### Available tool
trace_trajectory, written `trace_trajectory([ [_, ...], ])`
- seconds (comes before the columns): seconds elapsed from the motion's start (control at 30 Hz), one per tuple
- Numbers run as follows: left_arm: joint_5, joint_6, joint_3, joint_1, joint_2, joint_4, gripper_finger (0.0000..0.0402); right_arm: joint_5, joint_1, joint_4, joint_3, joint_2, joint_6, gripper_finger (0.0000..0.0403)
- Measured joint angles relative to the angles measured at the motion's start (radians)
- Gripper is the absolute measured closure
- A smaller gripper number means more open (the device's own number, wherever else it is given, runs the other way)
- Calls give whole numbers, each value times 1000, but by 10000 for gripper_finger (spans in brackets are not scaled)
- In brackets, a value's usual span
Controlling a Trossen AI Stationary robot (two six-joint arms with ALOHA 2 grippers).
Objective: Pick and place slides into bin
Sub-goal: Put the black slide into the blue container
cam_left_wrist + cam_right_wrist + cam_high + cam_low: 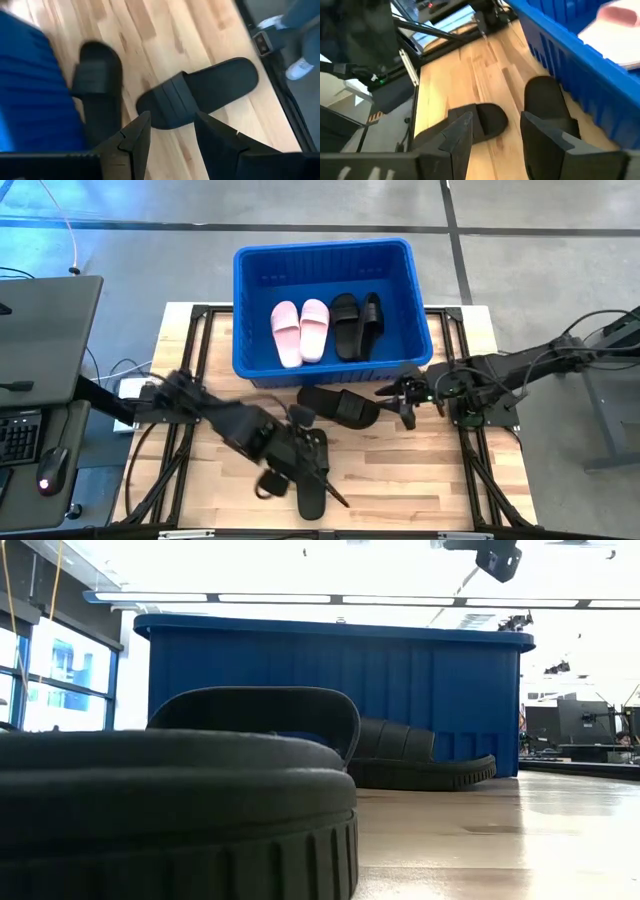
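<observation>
The blue bin (pixel 330 305) stands at the table's far middle and holds two pink slides (pixel 300 330) and two black slides (pixel 357 325). One black slide (pixel 340 406) lies flat on the table just in front of the bin, and it also shows in the right wrist view (pixel 547 100). Another black slide (pixel 311 488) lies near the front edge, its strap end (pixel 172 102) just ahead of my left fingers. My left gripper (pixel 170 132) hovers open above this slide. My right gripper (pixel 495 127) is open to the right of the slide by the bin.
A desk with a laptop and a mouse (pixel 50 465) stands left of the table. A person's shoe (pixel 300 67) shows past the table's near edge. Bare wood lies to the right of the near slide (pixel 420 470).
</observation>
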Motion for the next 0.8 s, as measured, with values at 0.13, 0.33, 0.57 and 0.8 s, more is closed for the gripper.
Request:
trace_trajectory([
  [0.13,-21,-122,0,-23,105,21,259,-1,8,41,2,47,15,245],
  [0.33,-28,-276,0,-47,263,107,259,-5,9,55,0,79,13,247],
  [0.57,-26,-406,2,-54,384,231,259,-54,9,64,0,58,25,247],
  [0.8,-117,-541,-3,-53,418,98,259,-90,15,88,2,39,23,247],
])
